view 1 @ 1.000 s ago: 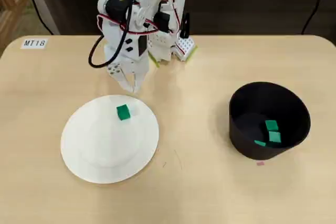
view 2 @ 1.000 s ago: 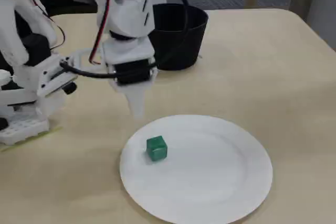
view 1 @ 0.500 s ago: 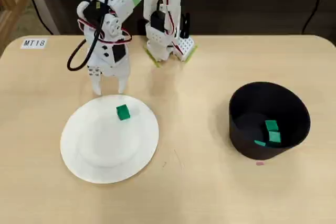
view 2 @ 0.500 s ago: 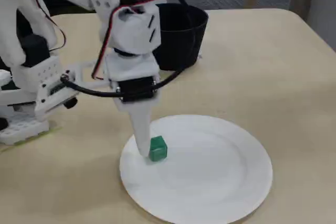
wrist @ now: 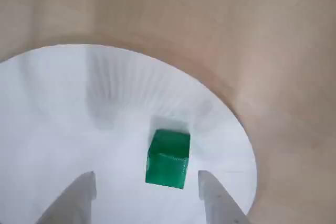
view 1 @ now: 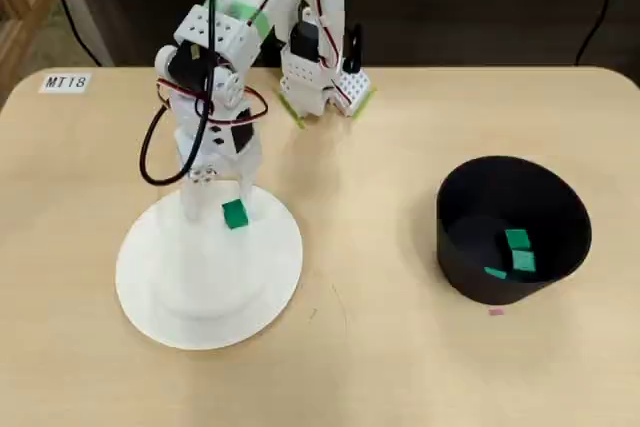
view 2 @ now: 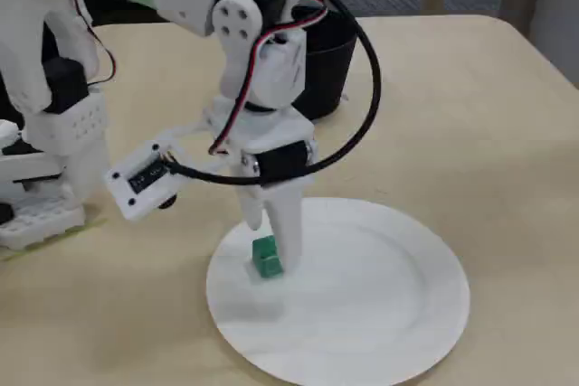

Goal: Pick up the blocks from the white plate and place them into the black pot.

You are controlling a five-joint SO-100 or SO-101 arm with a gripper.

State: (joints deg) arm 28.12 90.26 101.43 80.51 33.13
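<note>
One green block (view 1: 234, 214) lies on the white plate (view 1: 200, 292) near its far rim. My gripper (view 1: 218, 209) is open and low over the plate, one finger on each side of the block. In the wrist view the block (wrist: 169, 158) sits between my fingertips (wrist: 86, 179), slightly ahead of them, on the plate (wrist: 79, 103). In the fixed view the gripper (view 2: 271, 246) stands over the block (view 2: 266, 258) at the plate's (view 2: 380, 300) left edge. The black pot (view 1: 545, 197) stands to the right in the overhead view and holds three green blocks (view 1: 517, 239).
The arm's white base (view 1: 320, 82) is at the table's far edge. A label "MT18" (view 1: 66, 81) is stuck at the far left corner. The pot (view 2: 330, 61) is partly hidden behind the arm in the fixed view.
</note>
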